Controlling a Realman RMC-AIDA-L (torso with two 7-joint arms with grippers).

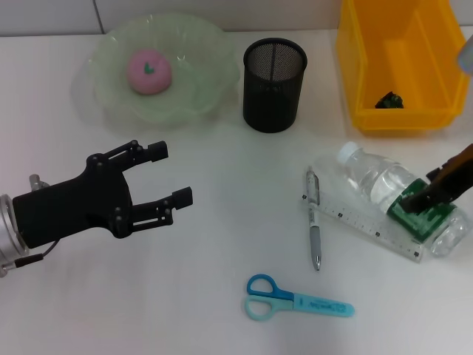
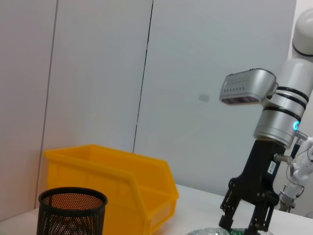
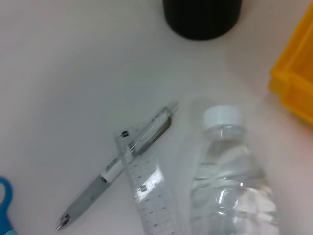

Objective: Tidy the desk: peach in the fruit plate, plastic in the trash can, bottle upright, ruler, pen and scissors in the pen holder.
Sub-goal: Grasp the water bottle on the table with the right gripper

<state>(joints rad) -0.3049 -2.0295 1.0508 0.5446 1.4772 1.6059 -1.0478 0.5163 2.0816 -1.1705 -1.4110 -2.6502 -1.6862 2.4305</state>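
Observation:
A pink peach (image 1: 149, 72) lies in the pale green fruit plate (image 1: 207, 55) at the back left. The black mesh pen holder (image 1: 274, 85) stands upright beside the plate. A dark scrap of plastic (image 1: 389, 100) sits in the yellow trash can (image 1: 399, 44). On its side lies the clear bottle (image 1: 369, 177), partly over the transparent ruler (image 1: 362, 225). My right gripper (image 1: 429, 194) is down at the bottle's green label. The pen (image 1: 314, 229) and blue scissors (image 1: 295, 299) lie flat nearby. My left gripper (image 1: 159, 177) hovers open at the left, holding nothing.
In the right wrist view the bottle (image 3: 230, 181), ruler (image 3: 151, 191) and pen (image 3: 122, 161) lie close together below the pen holder (image 3: 201, 17). From the left wrist, the right gripper (image 2: 244, 223) shows beyond the trash can (image 2: 112, 181) and pen holder (image 2: 72, 213).

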